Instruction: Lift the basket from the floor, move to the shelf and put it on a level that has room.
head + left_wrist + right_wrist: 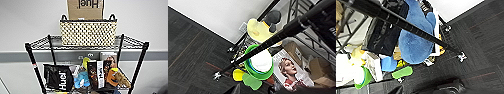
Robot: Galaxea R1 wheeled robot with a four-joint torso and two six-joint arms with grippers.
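On top tier (135, 43): one basket (88, 33), one "Huel" box (85, 9) at 12 o'clock.
Below: one "Huel" bag (58, 79).
Pincers: state cannot be told.

The head camera looks straight at the shelf (86, 47) from close up. Both wrist cameras look down past its black posts to the floor (190, 52), near its bottom.
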